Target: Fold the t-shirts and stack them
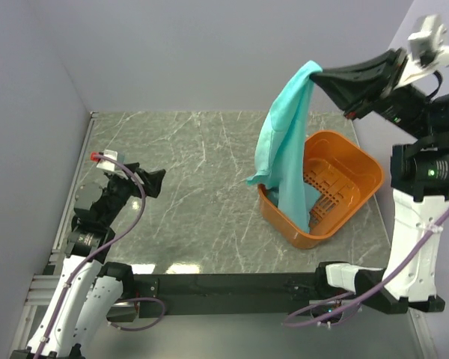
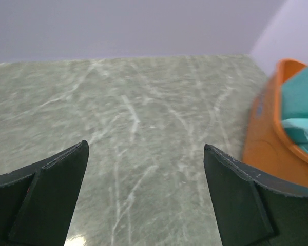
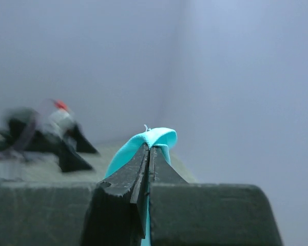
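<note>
right fingers (image 3: 126, 177) pinch shut on the teal t-shirt (image 1: 288, 142), hung high with its tail in the orange basket (image 1: 359, 176); left fingers (image 2: 51, 174) gape empty. retrieval step; next, carry it clear and spread it on the counter (image 1: 194, 172).

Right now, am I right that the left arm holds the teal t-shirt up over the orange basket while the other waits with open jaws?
Not quite: the top view shows the right gripper holding the teal t-shirt up over the orange basket, while the left gripper waits with open jaws.
</note>
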`<state>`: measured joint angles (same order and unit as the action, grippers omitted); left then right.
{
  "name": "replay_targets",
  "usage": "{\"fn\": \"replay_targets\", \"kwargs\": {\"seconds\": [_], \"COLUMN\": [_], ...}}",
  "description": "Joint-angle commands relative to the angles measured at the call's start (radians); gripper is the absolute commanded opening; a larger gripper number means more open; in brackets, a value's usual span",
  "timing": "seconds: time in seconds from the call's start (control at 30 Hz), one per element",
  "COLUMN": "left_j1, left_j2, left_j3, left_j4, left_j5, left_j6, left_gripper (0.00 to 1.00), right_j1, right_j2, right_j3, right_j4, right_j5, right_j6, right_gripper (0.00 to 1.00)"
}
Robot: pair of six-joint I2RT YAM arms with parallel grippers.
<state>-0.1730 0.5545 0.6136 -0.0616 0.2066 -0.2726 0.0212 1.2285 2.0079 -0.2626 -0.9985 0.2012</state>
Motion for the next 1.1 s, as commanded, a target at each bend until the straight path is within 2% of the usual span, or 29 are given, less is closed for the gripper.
{"fn": "replay_targets", "kwargs": {"seconds": [0.0,0.07,0.1,0.13,0.2,0.23,0.27,0.3,0.33,0.47,0.5,0.6,0.7,0.83,0.93,0.97,1.03,1.07], "left_j1": [-0.003,-0.005,-0.005,-0.005,-0.011,-0.019,-0.054,-0.081,-0.117,-0.321,-0.391,-0.504,-0.589,-0.657,-0.688,-0.689,-0.691,-0.692], "left_j2": [-0.007,-0.008,-0.005,0.008,0.042,0.088,0.111,0.134,0.18,0.323,0.355,0.478,0.614,0.848,0.951,0.973,1.031,1.047], "left_j3": [0.014,-0.014,-0.029,-0.046,-0.098,-0.109,-0.112,-0.101,-0.083,0.107,0.139,0.248,0.382,0.646,0.765,0.841,0.984,1.033], "left_j4": [0.12,0.178,0.216,0.349,0.501,0.601,0.723,0.756,0.766,0.636,0.625,0.618,0.599,0.537,0.519,0.514,0.455,0.435], "left_j5": [0.208,0.333,0.45,0.508,0.577,0.632,0.61,0.61,0.562,0.442,0.429,0.343,0.223,0.16,0.169,0.191,0.256,0.267], "left_j6": [0.027,0.018,0.007,-0.055,-0.156,-0.26,-0.295,-0.312,-0.291,-0.133,-0.107,-0.036,0.047,0.108,0.112,0.107,0.093,0.089], "left_gripper": [0.99,0.99,0.99,0.99,0.99,0.99,0.99,0.99,0.99,0.99,0.99,0.99,0.99,0.99,0.99,0.96,0.59,0.37], "right_j1": [-0.009,-0.006,-0.001,0.003,0.028,0.04,0.061,0.072,0.082,0.103,0.106,0.108,0.111,0.108,0.109,0.108,0.109,0.106], "right_j2": [0.08,0.109,0.117,0.121,0.135,0.14,0.147,0.15,0.155,0.166,0.166,0.161,0.143,0.108,0.08,0.075,0.059,0.054], "right_j3": [0.041,0.063,0.081,0.09,0.11,0.117,0.126,0.13,0.134,0.164,0.176,0.169,0.132,0.091,0.054,0.036,0.02,0.009], "right_j4": [0.556,0.588,0.591,0.564,0.53,0.507,0.488,0.478,0.471,0.45,0.45,0.447,0.444,0.413,0.379,0.367,0.317,0.292], "right_j5": [-0.138,-0.1,-0.089,-0.075,-0.026,-0.009,0.01,0.021,0.029,0.083,0.099,0.112,0.11,0.112,0.112,0.113,0.116,0.129], "right_j6": [0.57,0.636,0.633,0.62,0.575,0.564,0.544,0.538,0.532,0.523,0.521,0.526,0.532,0.506,0.478,0.459,0.428,0.382], "right_gripper": [0.0,0.0,0.0,0.0,0.0,0.0,0.0,0.0,0.0,0.0,0.0,0.0,0.0,0.0,0.0,0.0,0.0,0.0]}}
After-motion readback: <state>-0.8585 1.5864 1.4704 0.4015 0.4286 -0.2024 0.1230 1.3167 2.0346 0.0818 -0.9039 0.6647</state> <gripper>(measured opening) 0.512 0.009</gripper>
